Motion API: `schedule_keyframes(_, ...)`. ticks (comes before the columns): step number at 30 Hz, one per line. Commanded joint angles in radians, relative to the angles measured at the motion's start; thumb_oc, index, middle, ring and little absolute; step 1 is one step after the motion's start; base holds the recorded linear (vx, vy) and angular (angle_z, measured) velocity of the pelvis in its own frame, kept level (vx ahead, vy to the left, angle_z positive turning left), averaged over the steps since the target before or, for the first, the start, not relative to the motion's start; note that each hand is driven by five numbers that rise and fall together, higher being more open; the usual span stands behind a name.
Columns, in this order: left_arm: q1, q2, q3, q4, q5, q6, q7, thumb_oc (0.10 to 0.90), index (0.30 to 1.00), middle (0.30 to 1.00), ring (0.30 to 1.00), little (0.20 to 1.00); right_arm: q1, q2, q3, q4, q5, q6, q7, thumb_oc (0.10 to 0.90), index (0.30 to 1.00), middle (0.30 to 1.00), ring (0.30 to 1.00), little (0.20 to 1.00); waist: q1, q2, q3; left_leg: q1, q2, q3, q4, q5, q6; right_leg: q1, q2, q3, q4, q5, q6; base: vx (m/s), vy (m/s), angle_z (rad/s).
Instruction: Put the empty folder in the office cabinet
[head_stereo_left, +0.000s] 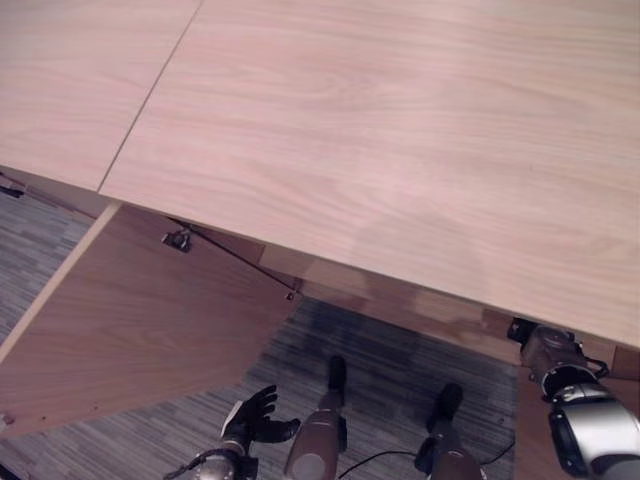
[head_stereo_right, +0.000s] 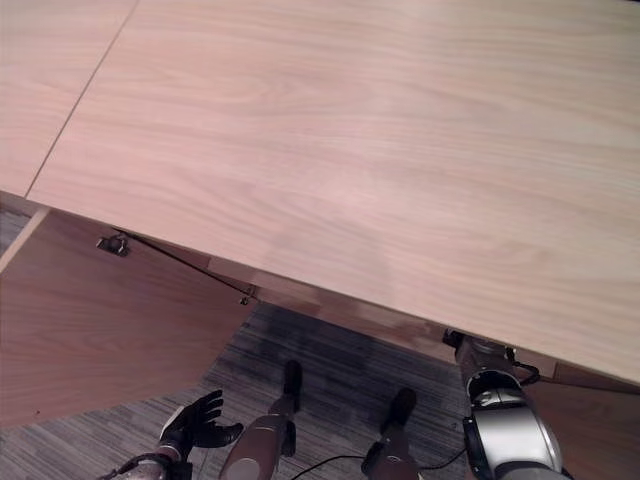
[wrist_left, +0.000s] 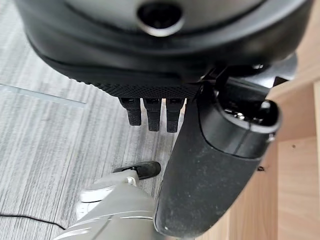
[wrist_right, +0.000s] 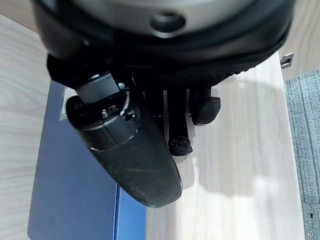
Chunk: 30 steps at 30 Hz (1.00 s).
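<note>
We're looking down at the wood cabinet top (head_stereo_left: 400, 130), with its door (head_stereo_left: 130, 320) swung open over the grey carpet (head_stereo_left: 400, 370). Our left hand (head_stereo_left: 255, 418) hangs low above the carpet, fingers loosely spread, holding nothing. The blue folder (wrist_right: 75, 185) lies flat on a cabinet shelf (wrist_right: 240, 170) under our right hand (wrist_right: 165, 100), whose fingers are closed, not gripping it. No readable labels anywhere.

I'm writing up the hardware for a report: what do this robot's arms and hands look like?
Both arms are silver-grey metal with rounded segments and dark joints; the right arm shows a black ring and thin black wiring near its wrist. The left hand is black, with slim jointed fingers and a thumb. Up close, the right hand is matt black with a finely textured palm, round-tipped fingers and a thick, smooth, rounded thumb.
</note>
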Motion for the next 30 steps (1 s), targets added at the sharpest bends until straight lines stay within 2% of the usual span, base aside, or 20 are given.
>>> schedule_keyframes(1,-0.025,0.082,-0.063,-0.055,-0.059,-0.041,-0.005,0.8,0.9,0.9,0.9,0.9,-0.178,-0.15,0.033,0.069,0.003,-0.046,-0.033,0.4,0.3,0.3,0.3,0.3,0.052,0.021,0.051,0.004,-0.029,0.005,-0.003,-0.065,-0.013,-0.04,-0.018,0.042,0.205,-0.273,0.008,0.01,0.019,-0.18)
schedule_keyframes(7,-0.028,0.101,-0.094,-0.119,-0.089,-0.043,-0.021,0.8,0.9,0.9,0.9,0.9,-0.286,-0.219,0.05,0.149,0.019,-0.035,-0.045,0.4,0.3,0.3,0.3,0.3,0.067,0.042,0.063,-0.041,-0.032,0.01,-0.003,-0.06,-0.012,-0.134,-0.039,0.056,0.275,-0.291,0.006,0.01,0.009,-0.08)
schedule_keyframes(12,-0.024,0.109,-0.108,-0.134,-0.096,-0.041,-0.035,0.8,0.9,0.9,0.9,0.9,-0.344,-0.268,0.081,0.158,0.009,-0.032,-0.047,0.4,0.3,0.3,0.3,0.3,0.07,0.047,0.06,-0.048,-0.037,0.002,-0.003,-0.056,-0.017,-0.141,-0.039,0.049,0.282,-0.297,0.003,0.03,-0.02,0.27)
schedule_keyframes(20,-0.01,0.128,-0.13,-0.125,-0.098,-0.032,-0.063,0.8,0.9,0.9,0.9,0.9,-0.512,-0.351,0.178,0.142,0.004,-0.044,-0.054,0.4,0.3,0.3,0.3,0.3,0.076,0.037,0.037,-0.033,-0.041,-0.013,-0.003,-0.06,-0.021,-0.12,-0.035,0.043,0.276,-0.302,-0.002,0.03,-0.02,0.0)
schedule_keyframes(24,-0.014,0.134,-0.121,-0.116,-0.114,-0.028,-0.07,0.8,0.9,0.9,0.9,0.9,-0.588,-0.38,0.235,0.111,0.003,-0.055,-0.054,0.4,0.3,0.3,0.3,0.3,0.078,0.021,0.026,-0.017,-0.04,-0.02,-0.003,-0.063,-0.022,-0.102,-0.03,0.04,0.276,-0.307,-0.004,0.03,-0.027,-0.11)
schedule_keyframes(28,-0.02,0.134,-0.115,-0.093,-0.112,-0.024,-0.074,0.8,0.9,0.9,0.9,0.9,-0.6,-0.373,0.243,0.077,0.024,-0.065,-0.046,0.4,0.3,0.3,0.3,0.3,0.074,0.007,0.016,0.007,-0.039,-0.026,-0.003,-0.066,-0.023,-0.071,-0.026,0.036,0.275,-0.312,-0.006,0.03,-0.018,-0.02)
schedule_keyframes(30,-0.03,0.12,-0.102,-0.061,-0.11,-0.019,-0.07,0.8,0.9,0.9,0.9,0.9,-0.563,-0.34,0.228,0.04,0.043,-0.073,-0.036,0.4,0.3,0.3,0.3,0.3,0.066,-0.004,0.006,0.029,-0.039,-0.027,-0.003,-0.071,-0.023,-0.034,-0.02,0.033,0.257,-0.31,-0.006,0.04,0.004,0.1)
